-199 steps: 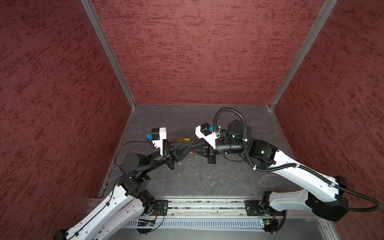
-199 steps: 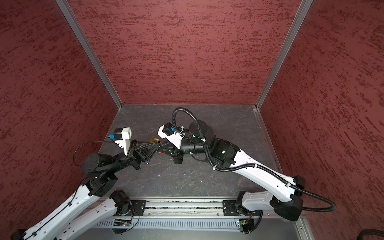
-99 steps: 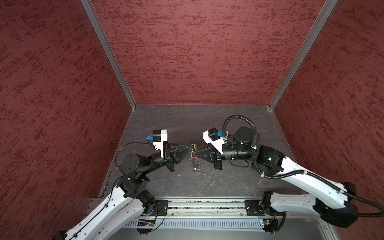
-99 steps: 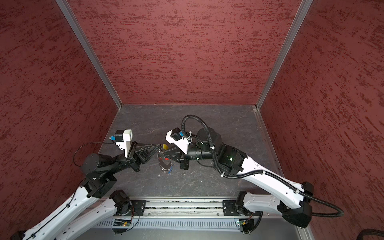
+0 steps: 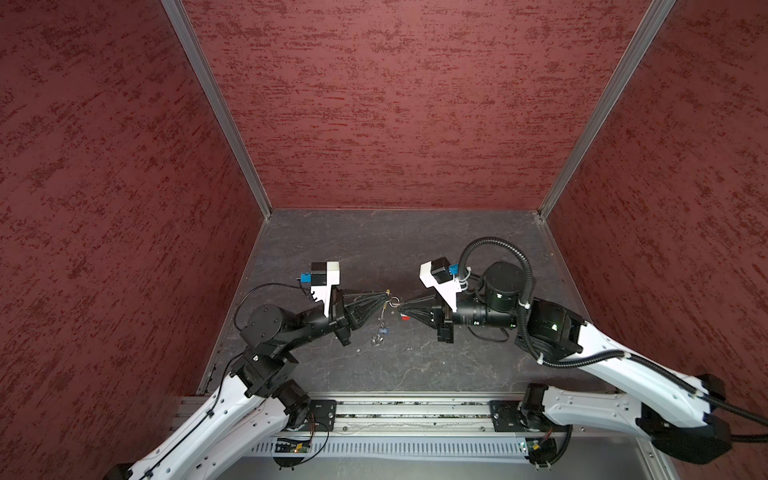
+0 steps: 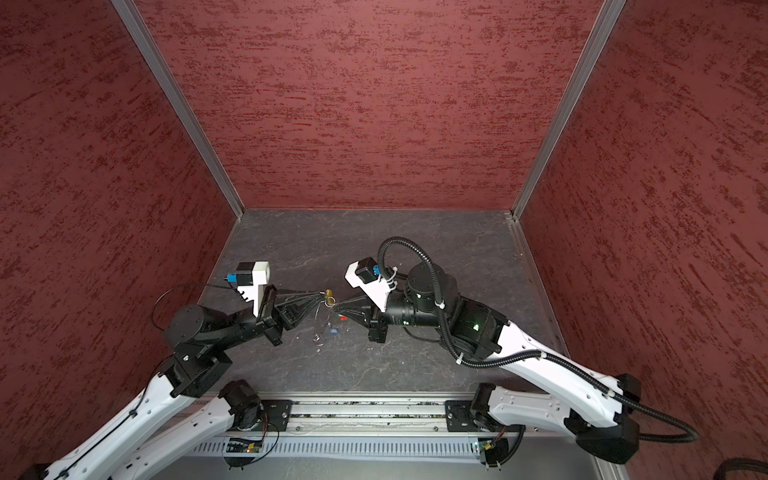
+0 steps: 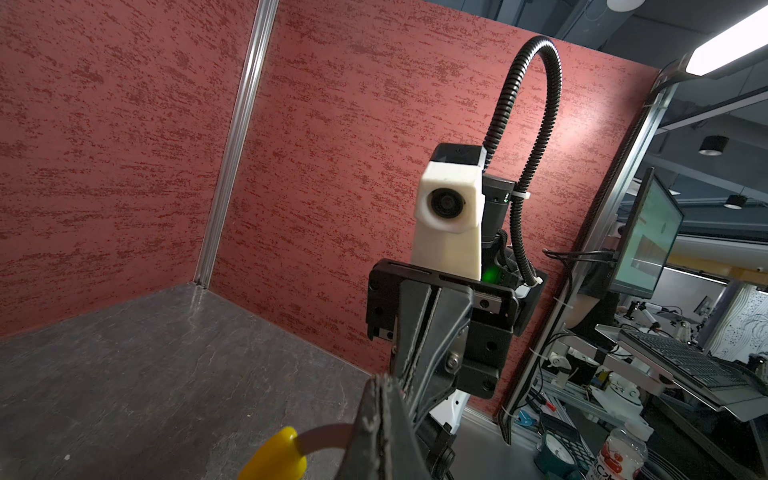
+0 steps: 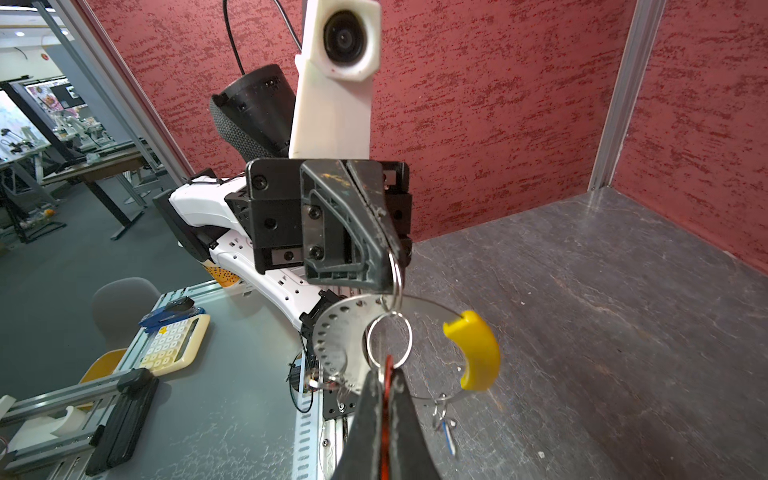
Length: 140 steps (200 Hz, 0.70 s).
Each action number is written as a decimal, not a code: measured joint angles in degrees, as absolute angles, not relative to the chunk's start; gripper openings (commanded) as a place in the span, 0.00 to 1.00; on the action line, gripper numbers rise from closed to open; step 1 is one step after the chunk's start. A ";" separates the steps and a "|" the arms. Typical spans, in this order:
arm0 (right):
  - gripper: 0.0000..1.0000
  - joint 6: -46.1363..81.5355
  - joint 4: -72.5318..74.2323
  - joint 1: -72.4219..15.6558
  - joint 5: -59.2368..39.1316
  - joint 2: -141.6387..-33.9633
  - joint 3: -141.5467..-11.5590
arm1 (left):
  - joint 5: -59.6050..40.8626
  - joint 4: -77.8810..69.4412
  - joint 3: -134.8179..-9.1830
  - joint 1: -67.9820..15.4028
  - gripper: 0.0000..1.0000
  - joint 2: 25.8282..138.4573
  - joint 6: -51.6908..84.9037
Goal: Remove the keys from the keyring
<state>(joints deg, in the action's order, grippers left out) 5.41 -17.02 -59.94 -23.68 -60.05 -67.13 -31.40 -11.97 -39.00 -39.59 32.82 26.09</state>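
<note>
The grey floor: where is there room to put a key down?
Bare grey floor lies behind the left hand and right hand, up to the back wall, and in front of them, down to the metal rail. The middle is crowded: the left hand grips the keyring, the right hand the red-tagged key, the blue-tagged key dangling below.

A: Where's the keyring (image 5: pixel 392 300)?
B: Mid-frame, above the counter (image 5: pixel 415 365), between left end effector (image 5: pixel 386 296) and right end effector (image 5: pixel 401 309).
A: The hanging key (image 5: pixel 385 331)?
B: Just below; the other key (image 8: pixel 388 370) sits in the right one.

Free tabletop (image 5: pixel 395 245) rearward, walls (image 5: pixel 395 104) on three sides
</note>
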 measured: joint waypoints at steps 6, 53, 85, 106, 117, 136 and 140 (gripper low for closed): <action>0.00 5.56 -16.99 -59.94 -23.73 -60.10 -67.05 | -31.46 -11.92 -39.00 -39.59 0.00 32.84 26.09; 0.00 5.78 -16.75 -59.96 -24.14 -62.11 -67.02 | -31.44 -11.18 -39.05 -39.59 0.00 32.91 26.09; 0.27 6.28 -17.12 -59.99 -23.46 -61.32 -66.87 | -31.16 -10.07 -40.25 -39.53 0.00 32.86 26.00; 0.35 6.39 -16.84 -60.05 -21.67 -59.29 -65.30 | -30.85 -10.46 -41.06 -39.44 0.00 32.58 25.89; 0.41 6.85 -16.14 -59.72 -20.95 -57.56 -63.90 | -30.87 -10.87 -41.25 -39.44 0.00 32.29 25.89; 0.50 7.84 -13.39 -58.41 -21.21 -55.09 -62.13 | -30.89 -11.60 -41.47 -39.44 0.00 32.34 25.91; 0.50 8.10 -12.47 -57.95 -21.43 -54.76 -61.93 | -30.89 -11.64 -41.50 -39.44 0.00 32.34 25.91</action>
<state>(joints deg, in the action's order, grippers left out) 8.10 -12.47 -57.95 -21.43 -54.76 -61.93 -30.89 -11.64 -41.50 -39.44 32.34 25.91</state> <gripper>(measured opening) 0.479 0.047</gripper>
